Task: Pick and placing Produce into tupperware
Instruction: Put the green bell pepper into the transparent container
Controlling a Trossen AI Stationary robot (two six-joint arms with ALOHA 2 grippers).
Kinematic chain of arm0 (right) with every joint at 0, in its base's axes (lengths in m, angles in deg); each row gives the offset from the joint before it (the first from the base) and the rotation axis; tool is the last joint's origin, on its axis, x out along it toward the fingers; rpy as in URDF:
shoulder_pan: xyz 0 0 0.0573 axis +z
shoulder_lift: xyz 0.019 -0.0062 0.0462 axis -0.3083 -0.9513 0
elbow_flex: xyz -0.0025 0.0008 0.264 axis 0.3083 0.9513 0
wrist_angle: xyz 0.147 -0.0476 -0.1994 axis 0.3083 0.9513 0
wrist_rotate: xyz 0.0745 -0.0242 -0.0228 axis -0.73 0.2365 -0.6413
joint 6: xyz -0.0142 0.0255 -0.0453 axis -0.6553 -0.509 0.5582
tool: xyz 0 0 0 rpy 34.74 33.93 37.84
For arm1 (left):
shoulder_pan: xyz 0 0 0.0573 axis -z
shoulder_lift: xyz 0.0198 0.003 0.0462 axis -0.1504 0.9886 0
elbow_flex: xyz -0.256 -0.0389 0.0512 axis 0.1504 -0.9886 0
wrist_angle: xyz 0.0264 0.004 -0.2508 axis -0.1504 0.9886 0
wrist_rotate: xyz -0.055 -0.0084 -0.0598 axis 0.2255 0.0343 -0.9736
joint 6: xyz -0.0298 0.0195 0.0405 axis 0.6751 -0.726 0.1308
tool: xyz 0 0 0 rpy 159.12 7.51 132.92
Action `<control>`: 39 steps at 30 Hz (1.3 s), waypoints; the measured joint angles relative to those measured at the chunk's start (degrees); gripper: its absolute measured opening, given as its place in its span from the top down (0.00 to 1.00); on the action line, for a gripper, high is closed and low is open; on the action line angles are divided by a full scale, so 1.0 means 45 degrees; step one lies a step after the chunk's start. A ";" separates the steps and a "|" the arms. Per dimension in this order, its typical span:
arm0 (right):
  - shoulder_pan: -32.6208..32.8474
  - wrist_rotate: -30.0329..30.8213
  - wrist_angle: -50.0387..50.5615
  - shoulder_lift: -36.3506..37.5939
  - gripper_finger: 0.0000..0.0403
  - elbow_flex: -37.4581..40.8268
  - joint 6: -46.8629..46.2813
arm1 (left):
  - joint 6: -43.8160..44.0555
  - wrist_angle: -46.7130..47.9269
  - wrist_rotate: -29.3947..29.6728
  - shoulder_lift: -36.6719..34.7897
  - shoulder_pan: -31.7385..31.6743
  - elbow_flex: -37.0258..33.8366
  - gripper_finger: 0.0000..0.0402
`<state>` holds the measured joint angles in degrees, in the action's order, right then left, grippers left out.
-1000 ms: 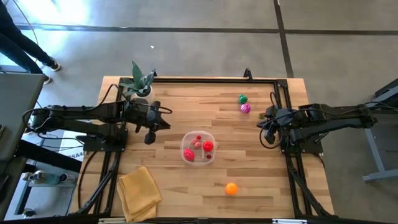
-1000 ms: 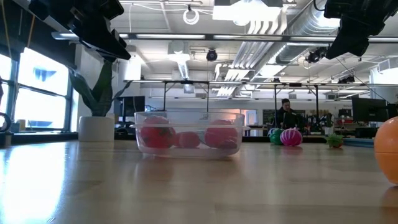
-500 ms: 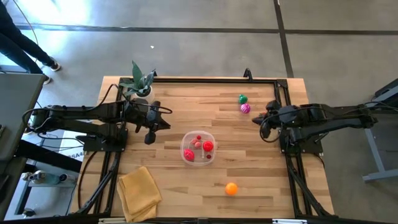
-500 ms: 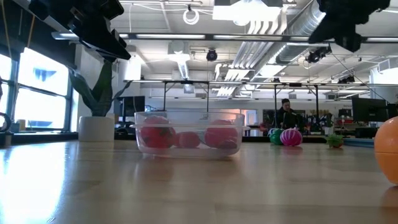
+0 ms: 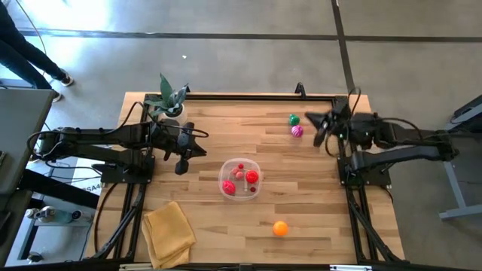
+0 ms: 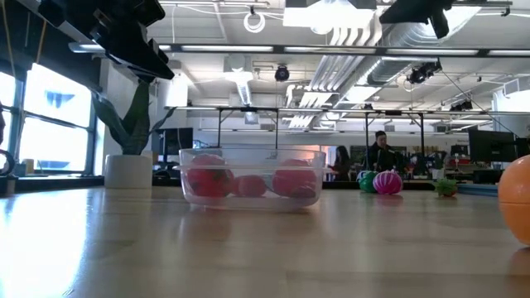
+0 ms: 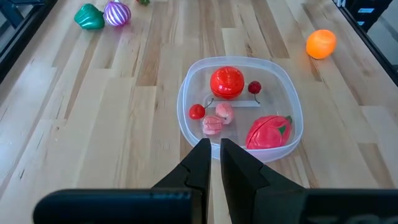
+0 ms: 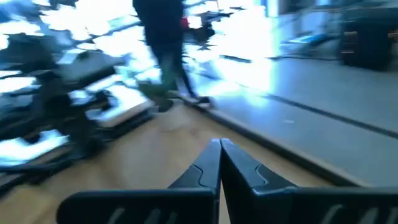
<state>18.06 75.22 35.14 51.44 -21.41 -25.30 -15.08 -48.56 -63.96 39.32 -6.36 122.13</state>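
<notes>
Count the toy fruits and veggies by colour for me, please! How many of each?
Red toy pieces in the clear round plastic tub: 4
Pale pink pieces: 2
Green toys: 2
Magenta striped toy: 1
Orange ball: 1
Total: 10

Left wrist: closed left gripper [image 7: 215, 163] above tub [image 7: 186, 99].
Tub holds red pieces [image 7: 227, 83]; orange ball [image 7: 321, 44], green [image 7: 89, 17] and magenta [image 7: 116, 13] pieces outside.

The right gripper [image 5: 315, 120] swings up and away from its spot well right of the pink ball [image 5: 297, 131], fingers pressed together, and now sits just right of that ball, beside the green piece [image 5: 293, 119]. In the low view it has climbed toward the ceiling.
</notes>
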 joint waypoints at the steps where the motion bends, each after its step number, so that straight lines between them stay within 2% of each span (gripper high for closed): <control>1: -0.0498 0.0007 0.0392 -0.0083 1.00 -0.0263 0.0087 | -0.0001 0.0000 0.0000 0.0000 0.0000 0.0000 0.94; 6: -0.3804 -0.0989 0.2802 -0.1079 1.00 -0.2491 0.0674 | 0.0001 0.0010 0.0000 0.0000 0.0000 0.0000 0.94; 11: -0.7029 -0.3855 0.5208 -0.2962 1.00 -0.5282 0.0622 | 0.0001 0.0015 0.0000 0.0000 0.0001 0.0000 0.94; 14: -0.8416 -0.4940 0.6384 -0.4445 1.00 -0.6640 0.0676 | 0.0001 0.0015 0.0000 0.0000 0.0000 0.0000 0.94; 18: -0.9692 -0.5341 0.7881 -0.6749 1.00 -0.8071 0.1084 | 0.0001 0.0015 0.0000 0.0000 0.0000 0.0000 0.94; 22: -1.0313 -0.5671 0.9216 -0.9015 1.00 -0.9316 0.1696 | 0.0001 0.0015 -0.0001 0.0000 0.0004 0.0000 0.94; 26: -1.0446 -0.5814 1.0201 -1.1014 1.00 -1.0105 0.0865 | 0.0001 0.0015 0.0000 0.0000 0.0000 0.0000 0.94; 39: -1.0445 -0.5750 1.0875 -1.5407 1.00 -1.0224 0.0450 | 0.0001 0.0019 -0.0001 0.0000 0.0005 0.0000 0.94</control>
<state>-28.94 49.34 84.07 -17.89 -67.42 -23.27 -15.07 -48.48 -63.97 39.32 -6.34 122.13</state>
